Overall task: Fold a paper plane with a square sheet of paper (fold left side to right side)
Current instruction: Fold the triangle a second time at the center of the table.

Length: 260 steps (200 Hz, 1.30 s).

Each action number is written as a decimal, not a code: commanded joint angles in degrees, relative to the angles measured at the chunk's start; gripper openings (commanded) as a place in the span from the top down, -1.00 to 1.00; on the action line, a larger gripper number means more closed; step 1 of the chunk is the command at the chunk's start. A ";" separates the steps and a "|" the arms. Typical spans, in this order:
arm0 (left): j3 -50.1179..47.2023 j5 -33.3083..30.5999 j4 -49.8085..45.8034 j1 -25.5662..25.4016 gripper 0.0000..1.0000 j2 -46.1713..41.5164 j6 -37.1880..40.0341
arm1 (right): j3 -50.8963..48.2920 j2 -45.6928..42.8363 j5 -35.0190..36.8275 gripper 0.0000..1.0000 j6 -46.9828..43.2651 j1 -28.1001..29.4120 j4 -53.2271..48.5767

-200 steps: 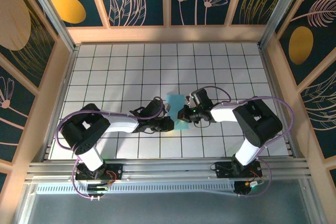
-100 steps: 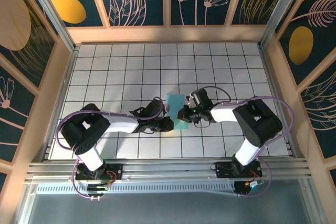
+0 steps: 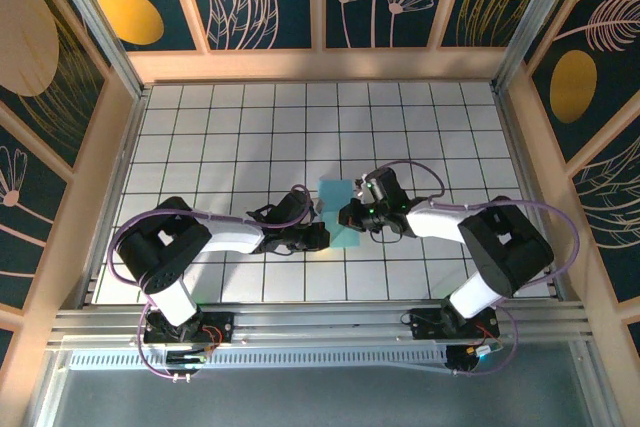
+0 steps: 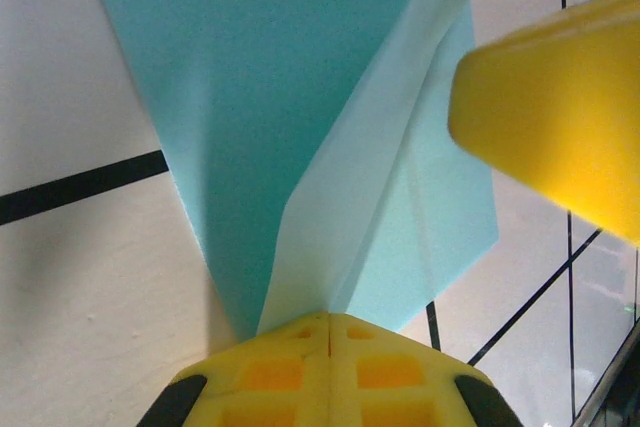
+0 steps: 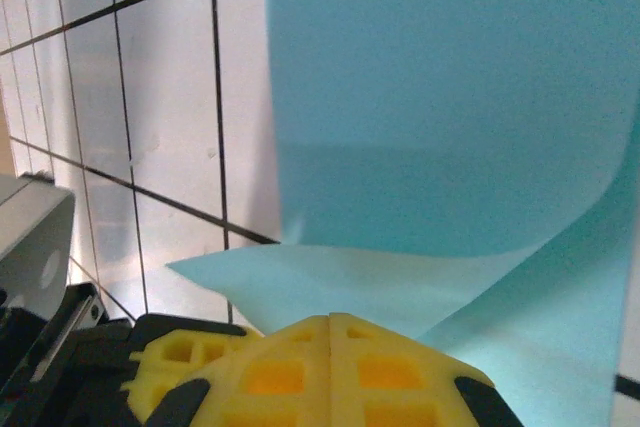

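The thin light-blue square sheet of paper (image 3: 338,197) lies partly folded near the middle of the white gridded worktop (image 3: 220,127), between the two arms. The left gripper (image 3: 322,236) reaches in at the sheet's near left corner. From its wrist, the left gripper (image 4: 328,319) is pinched shut on a pale raised flap of the sheet (image 4: 270,97). The right gripper (image 3: 345,216) comes across from the right, closed too (no gap between its yellow fingers). Seen from its own wrist, the right gripper (image 5: 332,319) is empty over a curled-up edge of the sheet (image 5: 450,97), the rest lying flat on the tiles. The two grippers sit close together.
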 commanded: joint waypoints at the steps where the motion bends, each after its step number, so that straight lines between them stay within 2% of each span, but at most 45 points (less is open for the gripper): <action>1: -0.90 -2.24 -3.44 0.10 1.00 2.73 1.07 | -2.02 0.08 0.40 1.00 0.63 1.49 2.11; 40: -0.82 -2.59 -4.07 0.10 1.00 3.03 1.44 | -1.67 3.07 -0.05 1.00 2.19 3.77 4.70; 95: -0.73 -3.29 -4.95 0.10 1.00 3.14 1.49 | -1.34 4.77 0.39 1.00 1.96 3.98 5.56; 174: -0.73 -3.70 -6.16 0.10 1.00 3.15 0.99 | 1.74 7.39 5.52 1.00 -1.54 3.79 -1.64; 260: -1.46 -3.67 -6.29 0.10 1.00 3.59 0.18 | 3.10 8.27 5.81 1.00 -3.55 0.11 -2.62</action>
